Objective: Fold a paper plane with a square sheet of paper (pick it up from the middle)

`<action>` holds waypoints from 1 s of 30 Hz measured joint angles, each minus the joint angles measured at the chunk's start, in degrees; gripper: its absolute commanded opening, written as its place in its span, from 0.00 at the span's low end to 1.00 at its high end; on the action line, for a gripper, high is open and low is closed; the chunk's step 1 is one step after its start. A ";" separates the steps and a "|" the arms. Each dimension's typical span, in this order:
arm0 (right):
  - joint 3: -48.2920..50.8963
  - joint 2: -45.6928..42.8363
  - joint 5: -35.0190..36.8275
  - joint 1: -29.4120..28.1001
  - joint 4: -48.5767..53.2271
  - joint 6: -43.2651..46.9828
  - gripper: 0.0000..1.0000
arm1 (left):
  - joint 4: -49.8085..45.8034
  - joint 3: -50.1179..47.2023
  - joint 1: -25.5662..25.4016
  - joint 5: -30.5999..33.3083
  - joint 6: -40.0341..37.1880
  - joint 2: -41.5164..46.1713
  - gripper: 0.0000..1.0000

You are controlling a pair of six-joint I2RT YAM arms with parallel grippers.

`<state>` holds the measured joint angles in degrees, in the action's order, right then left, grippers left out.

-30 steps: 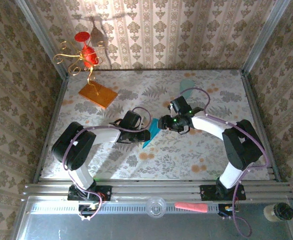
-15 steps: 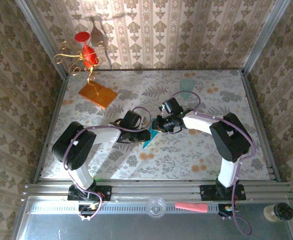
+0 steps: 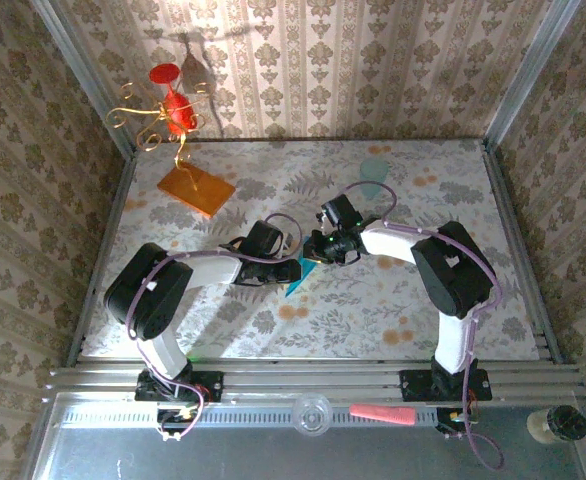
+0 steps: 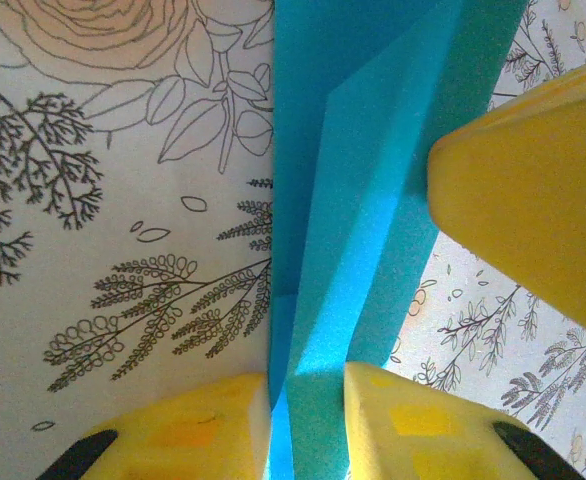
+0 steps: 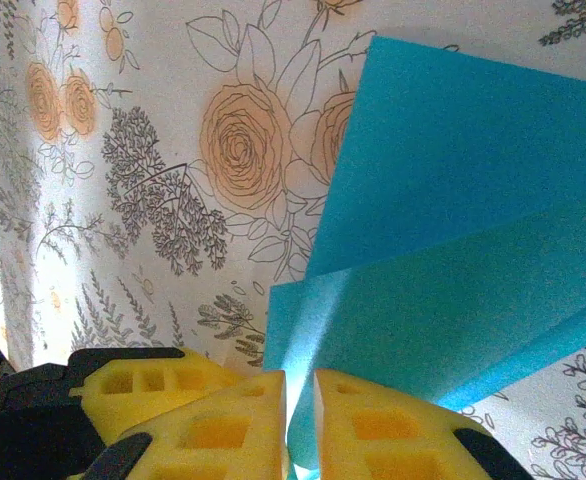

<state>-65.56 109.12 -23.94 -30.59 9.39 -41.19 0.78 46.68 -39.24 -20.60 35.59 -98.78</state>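
Floral-print table (image 3: 423, 310), boxed in by patterned walls on three sides. Near its middle, between both arms: square sheet of paper (image 3: 300, 279), teal, already creased into a narrow layered wedge and lying low over the cloth.

Pinched at the near end by left hand (image 4: 308, 405), yellow fingers (image 4: 188, 430) closed on either side of the folded layers. Presumably an anchor against sliding during creasing.

Not yet clamped at the far end by right hand (image 5: 298, 420), fingertips almost together with a thin blue edge between. Likely about to grip a flap, either to carry it over or to hold the crease line taut. From the left wrist view, another yellow finger just beside the sheet's long edge.

Judging by the layering: midway through folding, no finished dart outline yet. Probable next move: gripping the flap and drawing it across with the other end pinned. Risk: skewing or tearing thin paper if pulled apart rather than over.

Well apart toward the far left: orange slab (image 3: 196, 189) and red ornament on gilt wire (image 3: 170, 110). Toward the far side, pale mint cup (image 3: 374, 176). All outside the working zone.
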 measured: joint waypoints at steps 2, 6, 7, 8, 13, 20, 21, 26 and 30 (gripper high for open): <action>0.00 0.31 0.37 0.07 0.07 0.00 0.17 | 0.00 0.00 0.00 -0.09 -0.13 -0.07 0.29; 0.00 1.07 1.03 0.17 0.20 0.00 0.17 | -0.35 0.24 0.02 -0.13 -0.35 -0.17 0.29; 0.02 1.22 1.05 0.22 0.20 0.00 0.17 | -0.42 0.31 0.02 -0.13 -0.42 -0.20 0.29; 0.02 1.40 1.09 0.22 0.22 0.00 0.17 | -0.44 0.35 0.02 -0.13 -0.52 -0.24 0.29; 0.02 1.64 1.20 0.33 0.24 -0.02 0.17 | -0.76 0.52 0.02 -0.15 -0.70 -0.28 0.29; 0.02 1.95 1.14 0.33 0.15 0.02 0.17 | -1.42 0.96 0.02 -0.15 -0.81 -0.52 0.29; 0.02 2.19 1.09 0.33 0.15 0.00 0.17 | -1.51 1.05 0.02 -0.15 -0.87 -0.57 0.29; 0.02 2.75 0.63 0.44 0.00 0.02 0.17 | -2.10 1.42 0.00 -0.15 -0.94 -0.72 0.29; 0.02 2.75 0.11 0.44 -0.09 0.02 0.17 | -2.14 1.49 0.00 -0.15 -0.96 -0.76 0.28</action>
<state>-65.54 111.87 -23.83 -30.15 9.30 -41.17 -1.37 48.16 -39.24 -20.75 34.63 -99.55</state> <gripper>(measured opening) 0.174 0.289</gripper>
